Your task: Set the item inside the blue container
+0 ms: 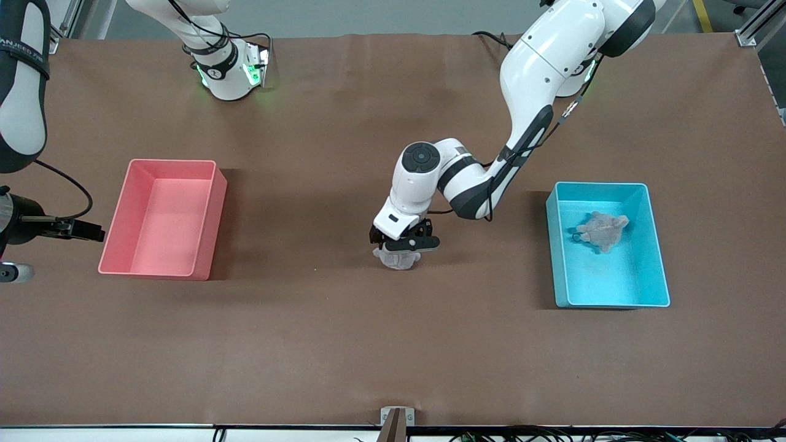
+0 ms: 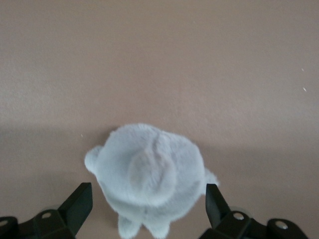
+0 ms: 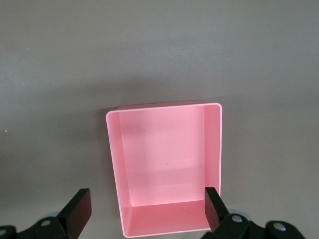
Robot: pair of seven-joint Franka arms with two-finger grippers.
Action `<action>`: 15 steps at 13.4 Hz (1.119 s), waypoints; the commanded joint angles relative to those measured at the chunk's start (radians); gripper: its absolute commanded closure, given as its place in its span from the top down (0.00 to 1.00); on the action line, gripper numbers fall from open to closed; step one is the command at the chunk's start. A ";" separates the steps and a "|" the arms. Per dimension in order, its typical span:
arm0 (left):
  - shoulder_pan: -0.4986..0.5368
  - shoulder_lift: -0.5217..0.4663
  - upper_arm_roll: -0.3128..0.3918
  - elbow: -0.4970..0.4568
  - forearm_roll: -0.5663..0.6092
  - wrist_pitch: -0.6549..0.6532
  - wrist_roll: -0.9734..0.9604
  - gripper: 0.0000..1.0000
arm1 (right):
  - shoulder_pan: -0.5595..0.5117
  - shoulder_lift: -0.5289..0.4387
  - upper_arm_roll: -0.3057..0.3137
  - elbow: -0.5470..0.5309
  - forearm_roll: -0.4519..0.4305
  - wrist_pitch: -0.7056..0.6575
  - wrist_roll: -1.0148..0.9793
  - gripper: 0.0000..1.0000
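Front view: the left claw [image 1: 405, 247] sits low over a pale plush toy [image 1: 398, 259] mid-desk, well apart from the blue container [image 1: 654, 245], which holds another plush [image 1: 602, 230]. Left wrist view: fingers [image 2: 79, 206] spread either side of the toy [image 2: 149, 174]. Right wrist view: the waiting right claw [image 3: 147, 216], fingers apart, hangs over the pink bin [image 3: 113, 149].

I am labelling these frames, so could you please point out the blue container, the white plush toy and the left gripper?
blue container [image 1: 560, 258], front view, on its side wall.
white plush toy [image 2: 149, 179], left wrist view, on its furry middle.
left gripper [image 2: 149, 206], left wrist view, midway between its open fingertips.

Pink bin [image 1: 161, 219] on brown table [image 1: 319, 344].
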 commanded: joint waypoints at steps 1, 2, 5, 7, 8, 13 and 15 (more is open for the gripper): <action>-0.020 0.028 0.031 0.028 0.024 0.034 -0.018 1.00 | -0.008 -0.027 0.016 -0.025 -0.010 0.026 0.005 1.00; -0.021 0.031 0.040 0.030 0.024 0.052 -0.018 1.00 | -0.008 -0.027 0.016 -0.025 -0.010 0.025 0.005 1.00; -0.034 0.057 0.041 0.046 0.024 0.072 -0.020 1.00 | -0.003 -0.023 0.017 -0.027 -0.009 0.029 -0.006 1.00; -0.037 0.079 0.041 0.063 0.022 0.083 -0.020 1.00 | -0.002 -0.023 0.019 -0.028 0.004 0.035 0.005 1.00; -0.038 0.086 0.041 0.063 0.022 0.100 -0.021 1.00 | 0.006 -0.023 0.019 -0.038 0.010 0.035 0.003 1.00; -0.035 0.089 0.041 0.063 0.021 0.108 -0.048 0.54 | 0.015 -0.123 0.019 -0.218 0.010 0.127 0.002 1.00; -0.034 0.083 0.041 0.063 0.021 0.108 -0.060 0.42 | 0.012 -0.250 0.019 -0.408 0.008 0.250 -0.001 1.00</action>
